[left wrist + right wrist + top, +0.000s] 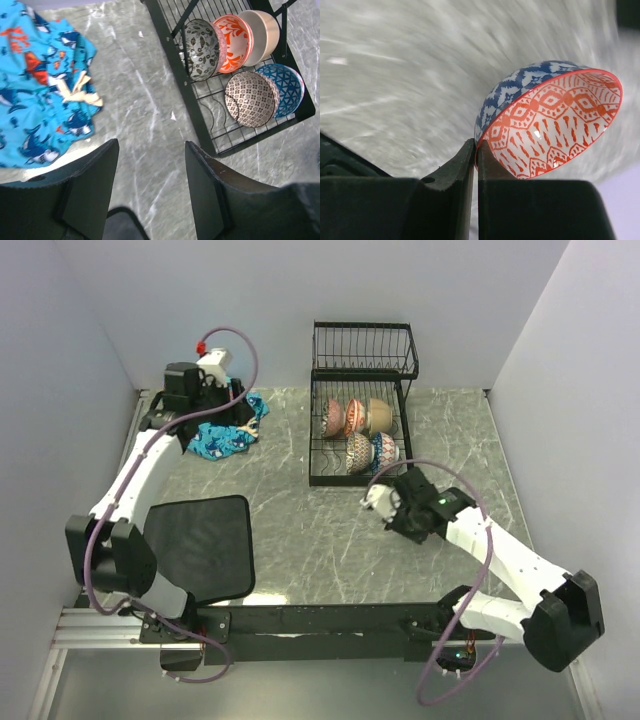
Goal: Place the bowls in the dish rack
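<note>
**A:** How many are in by now?

**B:** 5 of 6, by my count. On the lower tier of the dish rack [365, 350] there's a back row of 3 standing on edge: the black-and-white bowl [200, 50], the red-orange floral bowl [232, 42] and the cream bowl [262, 30]. In front of them stand 2 more, the brown dotted bowl [250, 97] and the blue bowl [287, 85]. The upper basket looks bare.

**A:** And the 6th?

**B:** It's in the right gripper [476, 150]. The fingers are pressed together on the rim of the salmon-orange bowl [545, 120], 1 finger inside and 1 outside. The bowl is tipped on its side, patterned inside facing the wrist camera and blue outside turned away. From above it sits just off the rack's near right corner, close but apart from the wires.

**A:** Is it off the table [135, 100]?

**B:** I think so, though everything behind it in the wrist view is blurred, so I won't swear to it.

**A:** What's the other arm doing?

**B:** Nothing that helps. The left gripper [151, 145] hangs at the far left with its fingers spread and nothing between them, over bare marble beside a blue printed cloth [45, 90]. A black mat [200, 540] lies near that arm's base.

**A:** So what's left?

**B:** I'd say only slotting that last bowl in. The front row has room to the left of the brown one.
</note>
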`<state>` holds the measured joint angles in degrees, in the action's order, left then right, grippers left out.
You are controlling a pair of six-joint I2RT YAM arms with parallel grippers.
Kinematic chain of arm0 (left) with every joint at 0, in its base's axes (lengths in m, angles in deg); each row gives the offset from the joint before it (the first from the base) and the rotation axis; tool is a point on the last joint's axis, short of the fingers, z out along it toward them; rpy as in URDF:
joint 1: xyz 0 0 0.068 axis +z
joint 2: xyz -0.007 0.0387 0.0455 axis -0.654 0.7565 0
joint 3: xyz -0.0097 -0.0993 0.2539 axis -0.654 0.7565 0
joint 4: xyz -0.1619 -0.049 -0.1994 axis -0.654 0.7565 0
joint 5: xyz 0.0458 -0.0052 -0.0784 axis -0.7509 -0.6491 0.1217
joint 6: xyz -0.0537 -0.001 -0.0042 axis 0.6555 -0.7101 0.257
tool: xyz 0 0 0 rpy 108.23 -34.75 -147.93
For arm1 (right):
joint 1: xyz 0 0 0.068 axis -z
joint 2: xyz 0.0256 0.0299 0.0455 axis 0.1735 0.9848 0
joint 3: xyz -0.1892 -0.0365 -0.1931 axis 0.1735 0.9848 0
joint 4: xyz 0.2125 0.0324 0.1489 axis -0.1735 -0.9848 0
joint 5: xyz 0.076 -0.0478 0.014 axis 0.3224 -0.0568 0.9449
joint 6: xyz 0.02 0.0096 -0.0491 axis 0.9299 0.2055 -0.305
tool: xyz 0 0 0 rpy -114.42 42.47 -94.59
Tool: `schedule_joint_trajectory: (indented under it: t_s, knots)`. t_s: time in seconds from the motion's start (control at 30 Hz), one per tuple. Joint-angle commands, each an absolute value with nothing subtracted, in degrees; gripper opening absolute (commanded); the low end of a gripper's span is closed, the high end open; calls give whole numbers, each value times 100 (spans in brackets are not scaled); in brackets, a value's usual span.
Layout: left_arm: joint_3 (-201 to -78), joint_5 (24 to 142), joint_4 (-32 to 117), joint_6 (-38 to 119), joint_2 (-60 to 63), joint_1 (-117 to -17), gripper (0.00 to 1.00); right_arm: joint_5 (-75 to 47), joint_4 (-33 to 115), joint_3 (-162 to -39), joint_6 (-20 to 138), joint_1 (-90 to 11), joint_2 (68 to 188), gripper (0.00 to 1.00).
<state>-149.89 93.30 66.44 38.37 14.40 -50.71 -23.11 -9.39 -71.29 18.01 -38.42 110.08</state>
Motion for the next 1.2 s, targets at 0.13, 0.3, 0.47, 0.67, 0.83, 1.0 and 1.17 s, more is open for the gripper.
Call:
schedule_joint_trajectory:
  t_s: [0.13,0.3,0.47,0.67,0.83,1.0,1.17]
  knots:
    - [-14337,9811,6617,3288,324,-4717,61,-1877,-68,-7442,616,-5760,11502,0]
    - [-13960,9556,6731,3077,-229,-4699,63,-1773,355,-7574,-16,-6299,12248,0]
    - [-13766,9573,6881,3015,-599,-4498,63,-1895,856,-7636,-421,-6632,12689,0]
    - [-13590,9766,6934,3085,-802,-4260,63,-1983,1033,-7531,-755,-6738,12839,1]
    - [-13660,10177,6978,2954,-793,-4207,64,-2089,971,-7583,-554,-6765,12646,39]
    - [-13897,10961,7004,2734,-600,-4216,64,-2124,770,-7531,-264,-6765,12234,49]
    - [-14266,11690,7407,1699,-345,-4628,61,-2221,146,-7601,297,-6564,11497,52]
